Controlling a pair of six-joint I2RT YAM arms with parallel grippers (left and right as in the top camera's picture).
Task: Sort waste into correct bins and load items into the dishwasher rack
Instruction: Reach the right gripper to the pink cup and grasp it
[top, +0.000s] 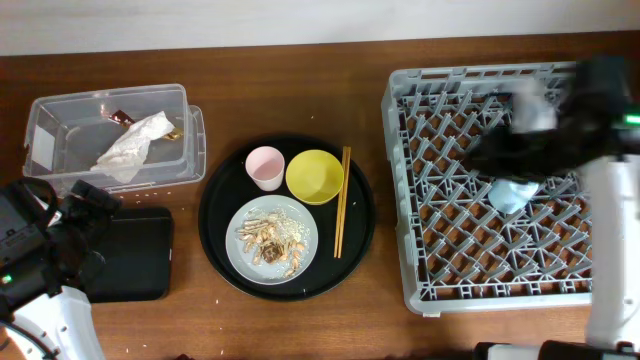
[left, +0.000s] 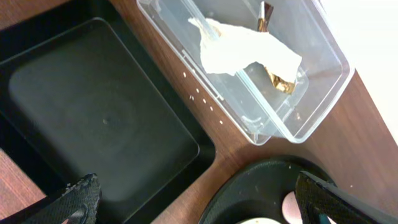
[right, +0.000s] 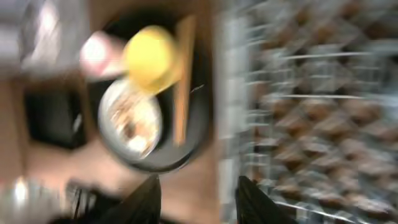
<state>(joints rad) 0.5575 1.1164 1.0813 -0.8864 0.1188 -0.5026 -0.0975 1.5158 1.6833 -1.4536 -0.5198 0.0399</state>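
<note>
Napkin (top: 133, 148) in tub (top: 100, 95); round tray (top: 218, 248) between tub and rack (top: 420, 292).

Soft, even light fills the overhead view and shadows are faint, but the right arm (top: 560, 140) over the rack (top: 440, 240) is smeared. The right wrist view is heavily motion-blurred (nothing sharp). The left wrist view is crisp, with white washout beyond the clear tub (left: 311, 87).

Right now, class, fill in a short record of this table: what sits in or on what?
tub: napkin and foil wrapper inside
round tray: pink cup, yellow bowl, chopsticks, plate
plate: food scraps on it
rack: light-blue cup inside
left pincer: open, above shallow tray
</note>
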